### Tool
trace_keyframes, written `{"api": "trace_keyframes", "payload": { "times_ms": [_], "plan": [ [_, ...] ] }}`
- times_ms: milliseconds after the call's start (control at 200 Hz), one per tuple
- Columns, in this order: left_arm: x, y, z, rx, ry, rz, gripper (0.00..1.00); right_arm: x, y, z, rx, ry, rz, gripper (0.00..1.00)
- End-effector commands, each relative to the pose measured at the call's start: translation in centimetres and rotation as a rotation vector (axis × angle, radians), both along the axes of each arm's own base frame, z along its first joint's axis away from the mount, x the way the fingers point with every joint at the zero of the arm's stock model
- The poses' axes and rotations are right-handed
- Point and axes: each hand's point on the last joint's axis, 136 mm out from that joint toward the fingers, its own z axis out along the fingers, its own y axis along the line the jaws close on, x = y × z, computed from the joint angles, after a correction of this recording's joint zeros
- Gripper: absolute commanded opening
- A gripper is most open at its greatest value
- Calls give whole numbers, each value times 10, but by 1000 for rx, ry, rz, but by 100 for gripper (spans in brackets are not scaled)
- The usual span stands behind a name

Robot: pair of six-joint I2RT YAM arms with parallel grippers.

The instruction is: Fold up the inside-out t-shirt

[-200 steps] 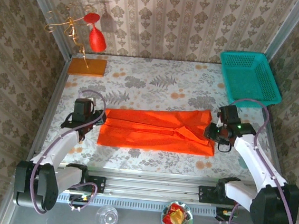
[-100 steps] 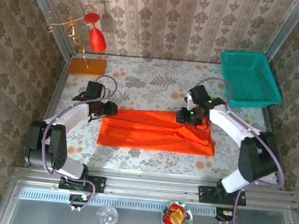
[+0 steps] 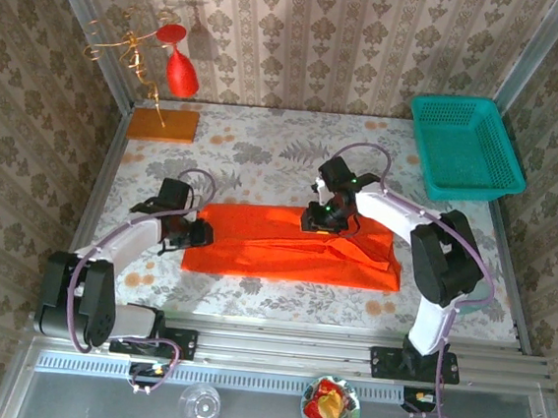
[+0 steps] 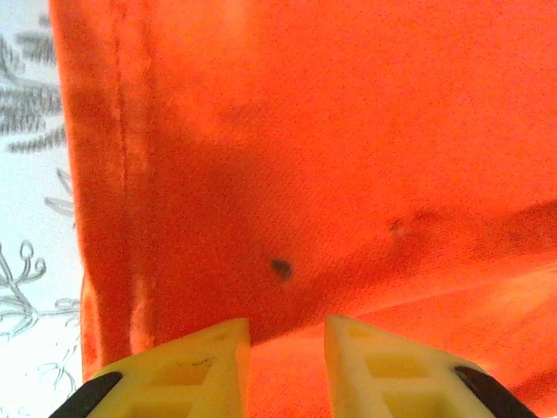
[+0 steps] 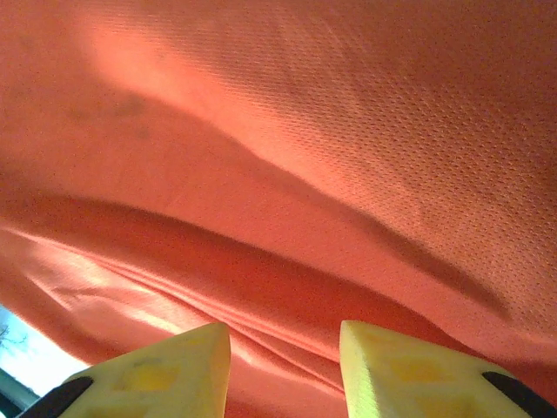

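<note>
Arms have moved in over the last second: the left gripper now sits on the left end of the t-shirt, and the right gripper is at its far edge near the middle. The shirt lies mid-table as a long flat strip. Both pairs of fingers stand slightly apart over cloth (the left narrowing), probably readying the next fold.

The t-shirt lies across the middle of the table. The left gripper is at its left end. The right gripper is on its back edge. The basket stands back right, and the board back left.
</note>
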Motion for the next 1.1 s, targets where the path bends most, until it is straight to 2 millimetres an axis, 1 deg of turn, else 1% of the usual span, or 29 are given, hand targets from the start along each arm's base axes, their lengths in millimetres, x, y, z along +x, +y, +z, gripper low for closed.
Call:
{"api": "trace_keyframes", "payload": {
  "times_ms": [0,80,115,245,305,375,455,485,550,680,800,880,985,1035,1095],
  "plan": [
    [-6,9,-3,13,19,54,29,-6,4,-17,-5,56,-8,39],
    [-5,11,0,6,9,75,29,-13,0,-31,-27,95,-14,37],
    [-4,11,2,0,-2,86,29,-17,-1,-34,-32,109,-12,36],
    [-3,18,14,-19,-32,141,32,-29,-1,-37,-36,132,0,25],
    [-3,22,18,-31,-38,177,35,-30,-2,-33,-37,128,1,20],
    [-4,26,22,-56,-42,217,39,-28,-4,-23,-41,100,1,16],
    [-7,31,25,-88,-35,269,42,-24,-5,-8,-37,61,1,16],
    [-8,31,25,-103,-33,286,43,-23,-6,-2,-40,46,0,17],
    [-10,32,25,-132,-23,315,45,-22,-11,10,-52,12,-6,28],
    [-15,30,17,-173,17,359,46,-25,-28,29,-112,-48,-14,37],
    [-13,25,9,-228,34,392,45,-29,-51,44,-192,-101,-25,41],
    [-9,23,6,-264,34,411,43,-35,-67,48,-246,-119,-29,46],
    [-4,22,5,-290,26,432,39,-42,-92,51,-359,-144,-2,52],
    [-2,23,4,-294,21,437,35,-45,-102,49,-409,-146,26,56],
    [1,24,4,-295,17,441,28,-50,-109,43,-451,-133,62,59]
  ]
}}
